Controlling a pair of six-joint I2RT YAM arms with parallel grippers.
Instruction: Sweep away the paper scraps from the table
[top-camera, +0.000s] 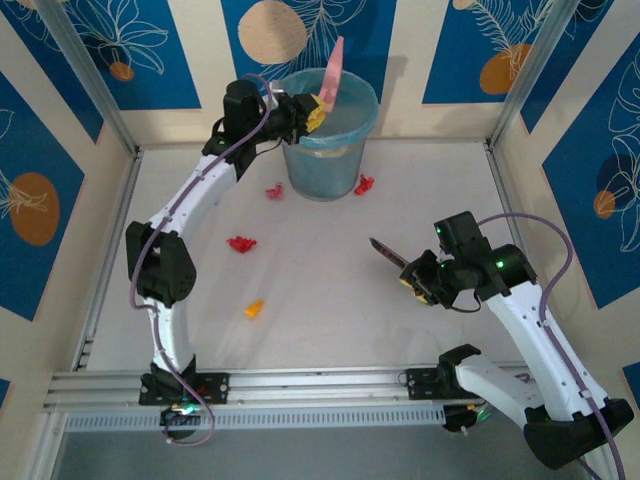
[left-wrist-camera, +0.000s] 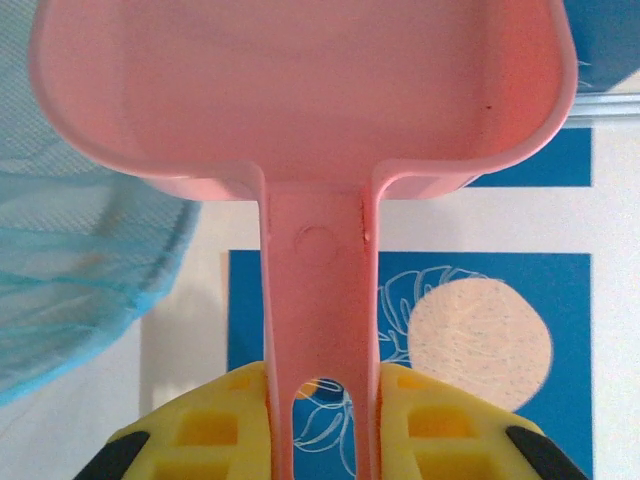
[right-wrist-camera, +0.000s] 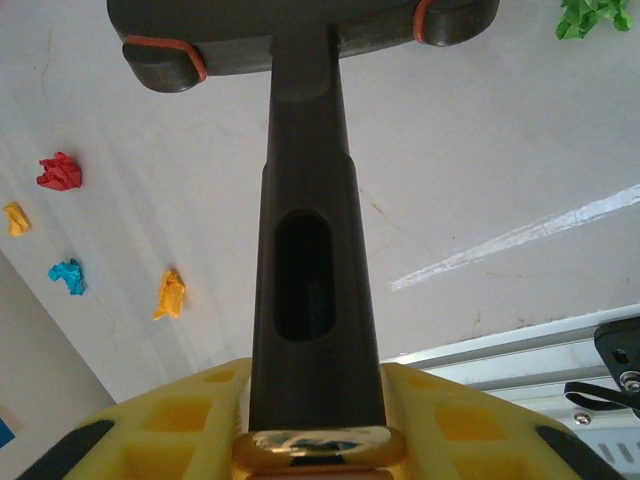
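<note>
Left gripper (top-camera: 313, 114) is clamped on the handle of the pink dustpan (top-camera: 333, 72), its yellow fingers (left-wrist-camera: 215, 430) pressed against both sides of the handle. We hold the pan tipped up on edge over the blue bin (top-camera: 330, 150) at the far edge of the table (top-camera: 330, 330).

The paper scraps (top-camera: 241, 243) on the white surface are few. Two red wads lie just beside the foot of the bin, one on its left (top-camera: 272, 190) and one on its right (top-camera: 364, 184). A third red wad lies toward the left middle, and an orange one (top-camera: 254, 309) lies nearer the near left corner. Our right wrist view also shows blue (right-wrist-camera: 67, 274), yellow (right-wrist-camera: 15, 217) and green (right-wrist-camera: 590, 15) wads.

Right gripper (top-camera: 415, 278) is closed on the dark brush (top-camera: 385, 252), held right of centre.

We judge that this is the emptying step, with the table not yet clean. Next, the pan must come down with its lip flat on the table beside a scrap. The brush must land beyond that scrap and draw it in. The wads at the bin's foot look the most awkward.
</note>
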